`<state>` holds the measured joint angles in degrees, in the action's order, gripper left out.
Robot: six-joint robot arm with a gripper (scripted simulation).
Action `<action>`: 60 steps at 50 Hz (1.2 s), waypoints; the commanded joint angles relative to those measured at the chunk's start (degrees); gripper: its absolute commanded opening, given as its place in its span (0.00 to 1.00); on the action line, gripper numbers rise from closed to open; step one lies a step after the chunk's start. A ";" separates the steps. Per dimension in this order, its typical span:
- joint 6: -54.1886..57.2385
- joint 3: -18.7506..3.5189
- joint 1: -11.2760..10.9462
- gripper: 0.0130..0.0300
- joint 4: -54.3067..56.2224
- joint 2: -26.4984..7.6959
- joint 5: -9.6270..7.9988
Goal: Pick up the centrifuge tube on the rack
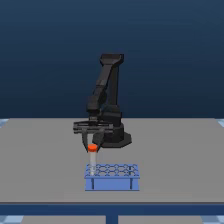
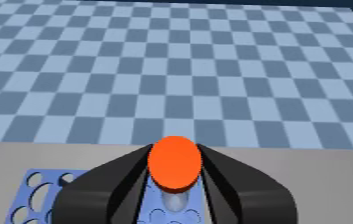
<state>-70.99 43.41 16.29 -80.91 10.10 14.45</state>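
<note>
The centrifuge tube (image 1: 92,161) stands upright at the end of the blue rack (image 1: 112,183) on the exterior view's left, its whitish body rising above the top plate. My gripper (image 1: 92,146) reaches down from above and is shut on the tube just under its orange-red cap (image 1: 92,148). In the wrist view the cap (image 2: 174,162) fills the gap between my two black fingers (image 2: 106,187), which press in from both sides. Below them shows part of the rack (image 2: 32,200) with its round holes. The tube's lower end shows at the rack's top plate.
The rack stands on a grey table (image 1: 45,160) near the front edge. The arm's black base (image 1: 116,136) sits behind the rack. A blue checkered floor (image 2: 172,70) lies beyond the table's edge.
</note>
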 commanded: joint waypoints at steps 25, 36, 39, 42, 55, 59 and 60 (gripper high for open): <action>-28.80 -3.48 0.00 0.00 -26.63 3.30 0.26; -35.77 -4.60 0.00 0.00 -33.36 4.12 0.95; -37.23 -4.85 0.00 0.00 -34.77 4.29 1.13; -38.57 -5.10 0.00 0.00 -36.06 4.45 1.31; -44.26 -6.23 0.00 0.00 -41.52 5.15 2.22; -44.81 -6.35 0.00 0.00 -42.05 5.22 2.32; -45.25 -6.45 0.00 0.00 -42.48 5.27 2.40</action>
<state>-114.74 37.19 16.29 -122.49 15.26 16.47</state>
